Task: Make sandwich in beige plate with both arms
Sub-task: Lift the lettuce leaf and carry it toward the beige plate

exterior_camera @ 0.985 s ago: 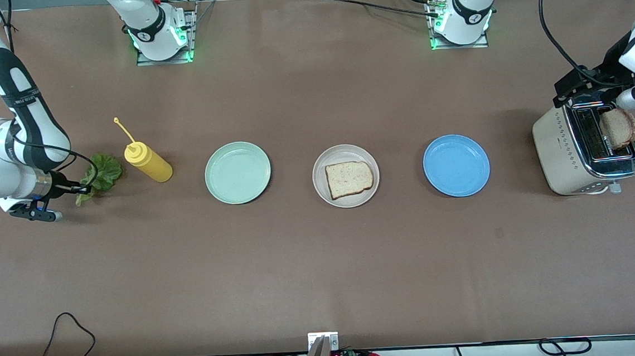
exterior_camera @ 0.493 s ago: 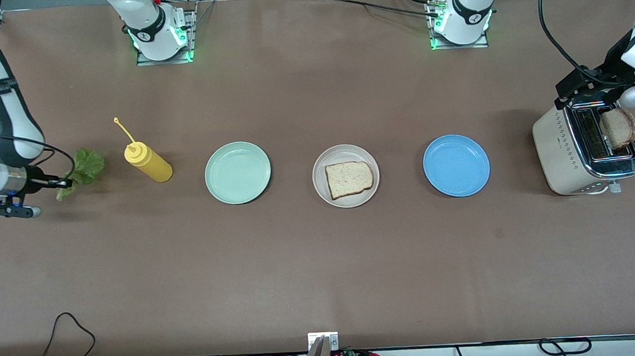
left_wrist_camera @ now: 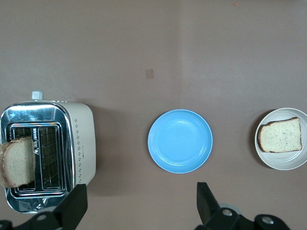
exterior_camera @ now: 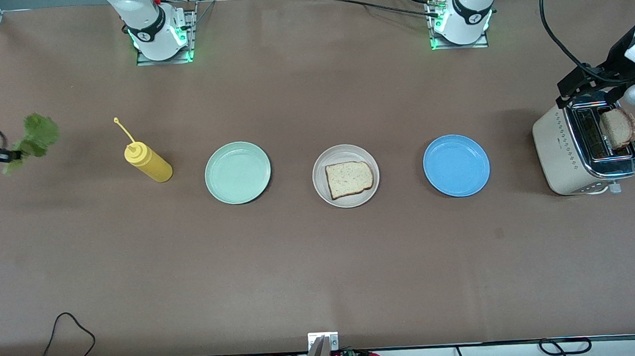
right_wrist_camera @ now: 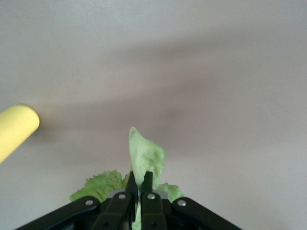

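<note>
A wide brown table (exterior_camera: 324, 267) fills the front view, both arm bases along its upper edge; in a row across the middle stand a yellow squeeze bottle (exterior_camera: 149, 163), a pale mint-green plate (exterior_camera: 238, 172), the round beige plate (exterior_camera: 345, 175) carrying one square slice of pale bread (exterior_camera: 349, 179), a bright blue plate (exterior_camera: 456, 165) and a cream-and-chrome toaster (exterior_camera: 586, 148) with a second bread slice (exterior_camera: 618, 128) standing in its slot; the right gripper (exterior_camera: 13, 155), in the air over the right arm's end of the table, is clamped on a green ruffled lettuce leaf (exterior_camera: 35, 137); the left gripper (exterior_camera: 588, 87) hangs over the toaster.

The left wrist view looks straight down on toaster, blue plate and beige plate; the left gripper's black fingers (left_wrist_camera: 73, 211) stand wide apart, holding nothing.

The right wrist view shows bare table, the bottle's yellow end, and the right gripper's jaws pinched together on the lettuce.
</note>
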Robot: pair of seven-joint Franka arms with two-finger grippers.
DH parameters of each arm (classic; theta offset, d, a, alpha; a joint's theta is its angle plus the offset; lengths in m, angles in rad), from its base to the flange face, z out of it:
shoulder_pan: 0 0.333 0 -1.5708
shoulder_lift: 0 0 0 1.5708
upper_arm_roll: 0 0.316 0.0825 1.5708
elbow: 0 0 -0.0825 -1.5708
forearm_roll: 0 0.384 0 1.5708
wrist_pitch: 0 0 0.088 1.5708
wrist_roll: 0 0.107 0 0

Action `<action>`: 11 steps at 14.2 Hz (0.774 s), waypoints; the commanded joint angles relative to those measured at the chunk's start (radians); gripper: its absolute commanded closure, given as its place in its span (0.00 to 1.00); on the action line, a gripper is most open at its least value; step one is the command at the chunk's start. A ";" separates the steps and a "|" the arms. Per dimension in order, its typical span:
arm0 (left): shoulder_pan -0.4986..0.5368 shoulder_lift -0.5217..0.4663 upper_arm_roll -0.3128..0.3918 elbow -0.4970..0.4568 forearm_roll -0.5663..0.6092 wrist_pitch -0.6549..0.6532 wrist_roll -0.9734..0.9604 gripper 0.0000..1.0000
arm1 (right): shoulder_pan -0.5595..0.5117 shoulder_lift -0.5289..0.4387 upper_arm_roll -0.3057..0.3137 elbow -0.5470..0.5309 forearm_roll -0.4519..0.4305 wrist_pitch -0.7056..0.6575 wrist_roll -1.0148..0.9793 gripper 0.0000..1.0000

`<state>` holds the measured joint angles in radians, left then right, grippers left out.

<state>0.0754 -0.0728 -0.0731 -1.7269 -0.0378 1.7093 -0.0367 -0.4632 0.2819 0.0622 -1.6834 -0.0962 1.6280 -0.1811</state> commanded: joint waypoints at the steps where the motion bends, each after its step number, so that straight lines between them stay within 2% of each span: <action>1: 0.004 -0.002 -0.004 0.016 -0.011 -0.017 -0.009 0.00 | -0.012 0.011 0.010 0.121 0.019 -0.147 -0.015 1.00; 4: 0.010 -0.002 -0.004 0.016 -0.011 -0.017 -0.009 0.00 | 0.006 0.011 0.021 0.189 0.113 -0.261 0.141 1.00; 7: 0.006 -0.002 -0.005 0.016 -0.011 -0.017 -0.009 0.00 | 0.115 -0.009 0.021 0.191 0.133 -0.270 0.326 1.00; 11: 0.003 -0.004 -0.004 0.016 -0.010 -0.017 -0.009 0.00 | 0.244 -0.015 0.021 0.191 0.251 -0.258 0.622 1.00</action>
<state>0.0757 -0.0729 -0.0745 -1.7251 -0.0382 1.7093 -0.0377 -0.2744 0.2772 0.0912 -1.5025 0.1081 1.3817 0.3131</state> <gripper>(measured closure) 0.000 0.943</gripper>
